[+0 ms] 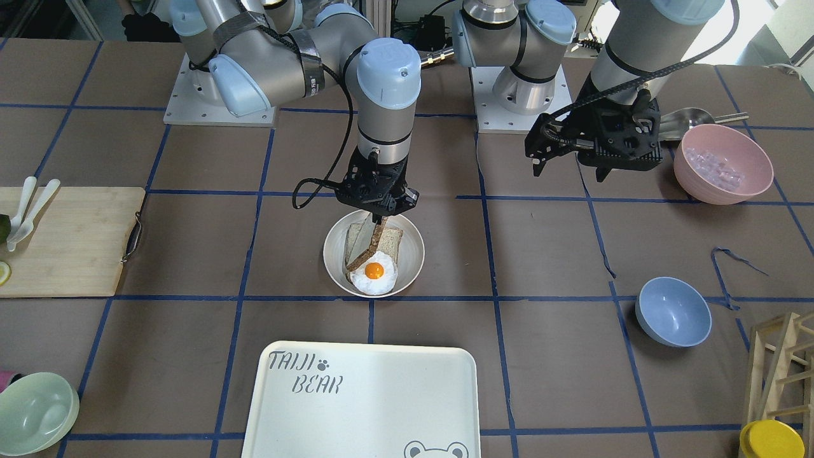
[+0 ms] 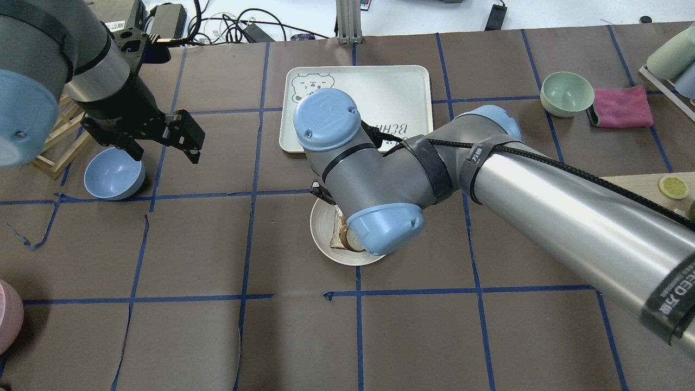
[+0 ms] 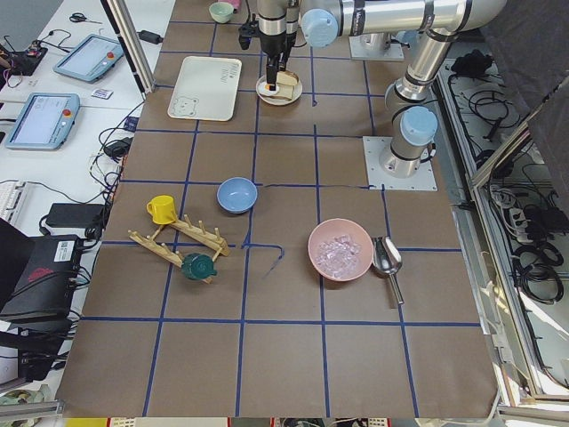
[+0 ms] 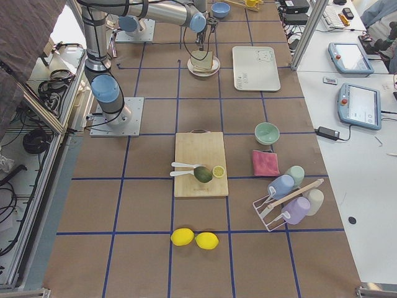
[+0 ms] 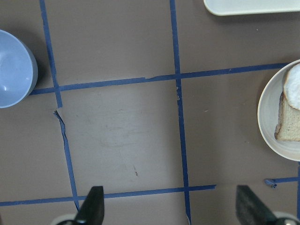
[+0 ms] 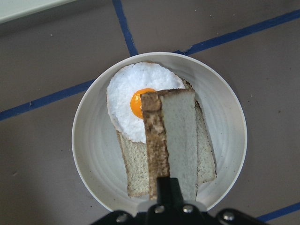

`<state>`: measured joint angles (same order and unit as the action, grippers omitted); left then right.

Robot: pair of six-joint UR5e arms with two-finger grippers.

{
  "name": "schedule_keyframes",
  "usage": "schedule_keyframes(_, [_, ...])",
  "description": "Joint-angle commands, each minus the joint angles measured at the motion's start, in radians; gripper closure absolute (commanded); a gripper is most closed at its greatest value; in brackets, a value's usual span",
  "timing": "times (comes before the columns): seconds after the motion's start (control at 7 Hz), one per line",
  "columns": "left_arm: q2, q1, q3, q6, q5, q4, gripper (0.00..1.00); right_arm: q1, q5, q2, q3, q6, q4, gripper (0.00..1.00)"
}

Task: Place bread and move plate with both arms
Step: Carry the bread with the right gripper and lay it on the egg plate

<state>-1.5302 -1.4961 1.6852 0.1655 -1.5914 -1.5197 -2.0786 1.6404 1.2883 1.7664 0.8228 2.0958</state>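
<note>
Right gripper: bread sits between its fingers, tilted, directly beneath it and above the plate. In the plate, under the bread: second slice lying flat, egg over that slice's far end. Tray beyond the plate, ahead of this gripper.

Left gripper: above the table. Bowl ahead and to its left, plate to its right.

Front and overhead cameras look steeply down from opposite sides; side cameras look steeply down on the tabletop from its ends; both wrist cameras, close, share the plate.
</note>
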Motion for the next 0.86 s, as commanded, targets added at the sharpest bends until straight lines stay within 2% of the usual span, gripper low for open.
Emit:
schedule_keyframes(0.0, [-0.001, -0.001, 0.001, 0.0, 0.001, 0.0, 0.0, 0.002, -0.002, 0.011, -0.007, -0.023, 0.035, 0.05])
schedule_keyframes(0.14, [-0.001, 0.0, 0.001, 0.0, 0.001, 0.001, 0.0, 0.024, 0.004, 0.032, -0.028, -0.136, 0.039, 0.0])
schedule_keyframes(0.29, [-0.007, 0.0, 0.001, -0.001, 0.001, 0.0, 0.0, 0.075, 0.007, 0.049, -0.056, -0.309, 0.032, 0.0])
schedule_keyframes(0.71, [-0.03, 0.0, -0.001, -0.014, 0.002, 0.013, 0.0, 0.403, -0.01, 0.08, -0.219, -0.831, -0.172, 0.0])
